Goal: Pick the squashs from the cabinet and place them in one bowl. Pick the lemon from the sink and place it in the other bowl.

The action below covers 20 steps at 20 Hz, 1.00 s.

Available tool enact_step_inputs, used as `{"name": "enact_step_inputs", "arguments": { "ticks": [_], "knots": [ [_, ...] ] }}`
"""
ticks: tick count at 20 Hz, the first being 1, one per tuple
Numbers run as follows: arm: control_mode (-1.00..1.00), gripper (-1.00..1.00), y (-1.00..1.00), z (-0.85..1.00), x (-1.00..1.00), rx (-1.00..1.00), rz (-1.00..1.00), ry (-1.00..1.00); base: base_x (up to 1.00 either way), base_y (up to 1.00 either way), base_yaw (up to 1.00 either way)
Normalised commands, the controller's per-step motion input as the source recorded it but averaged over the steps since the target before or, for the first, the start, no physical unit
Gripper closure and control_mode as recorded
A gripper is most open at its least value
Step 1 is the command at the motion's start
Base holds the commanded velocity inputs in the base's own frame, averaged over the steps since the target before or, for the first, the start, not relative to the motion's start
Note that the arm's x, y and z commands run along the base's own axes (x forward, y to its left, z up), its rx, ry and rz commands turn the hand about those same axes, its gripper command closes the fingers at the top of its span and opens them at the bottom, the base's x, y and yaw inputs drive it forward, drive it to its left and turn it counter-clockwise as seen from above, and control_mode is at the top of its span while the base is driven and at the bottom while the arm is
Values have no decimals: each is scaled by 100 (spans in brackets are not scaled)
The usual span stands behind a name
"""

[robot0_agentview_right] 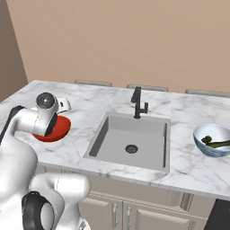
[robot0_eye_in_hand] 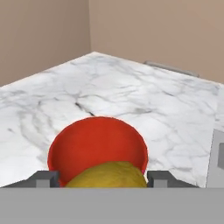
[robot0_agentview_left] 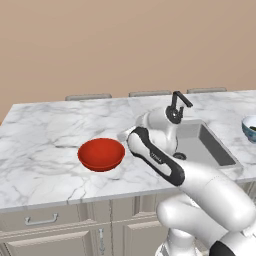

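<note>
in my hand view the gripper [robot0_eye_in_hand: 103, 180] stands fairly wide, its two dark finger tips [robot0_eye_in_hand: 43, 179] flanking the lemon [robot0_eye_in_hand: 107, 175], which sits between them and appears clamped; the lemon hangs just over the near rim of the red bowl [robot0_eye_in_hand: 94, 142]. in the left base view the red bowl [robot0_agentview_left: 101, 153] rests on the marble counter [robot0_agentview_left: 45, 150] toward its front edge, left of the sink [robot0_agentview_left: 205, 145], with the arm's wrist bent beside the bowl's right rim. in the right base view the same bowl [robot0_agentview_right: 60, 128] lies partly behind the wrist, near the counter's left front corner. the pale blue-white bowl [robot0_agentview_right: 212, 140] stands at the right end of the counter, close to the front edge, well apart from the red one, with dark green squashs [robot0_agentview_right: 215, 143] inside. open marble lies left of and behind the red bowl up to the back edge; the sink basin [robot0_agentview_right: 130, 141] with its black faucet [robot0_agentview_right: 139, 104] lies between the two bowls. there is a small dark marking on the forearm, which i cannot read.
</note>
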Motion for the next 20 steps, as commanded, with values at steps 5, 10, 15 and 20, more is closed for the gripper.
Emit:
{"name": "enact_step_inputs", "arguments": {
  "ticks": [5, 10, 15, 20],
  "knots": [
    [-100, 100, 33, -18, 13, 0, 0, 11, 0, 0, 0],
    [-100, 100, 23, -34, 23, 0, 0, 13, 0, 0, 0],
    [-100, 100, 17, -35, 28, 0, 0, 12, 0, 0, 0],
    [-100, 100, 18, -30, 32, 0, 0, 11, 0, 0, 0]
  ]
}}
